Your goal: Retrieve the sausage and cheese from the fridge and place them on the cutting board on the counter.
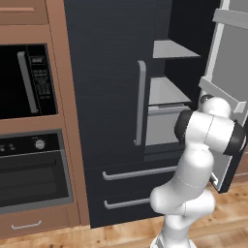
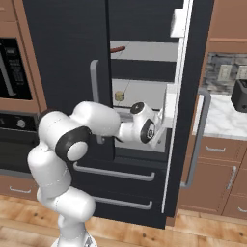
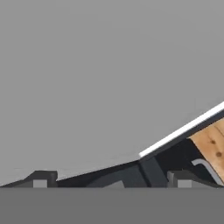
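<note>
Fridge [image 2: 67, 72] stands among wood cabinetry with its right door swung open, sausage [image 2: 117, 48] and cheese [image 2: 118, 96] on grey shelves; gripper [image 3: 112, 181] spread wide, holding nothing.

Rises from the base, folds at the elbow and reaches forward at mid height, wrist bent toward the right. Gripper [image 3: 112, 183] spread wide, nothing between; two dark fingers [image 3: 40, 179] well apart at the hand view's bottom.
</note>
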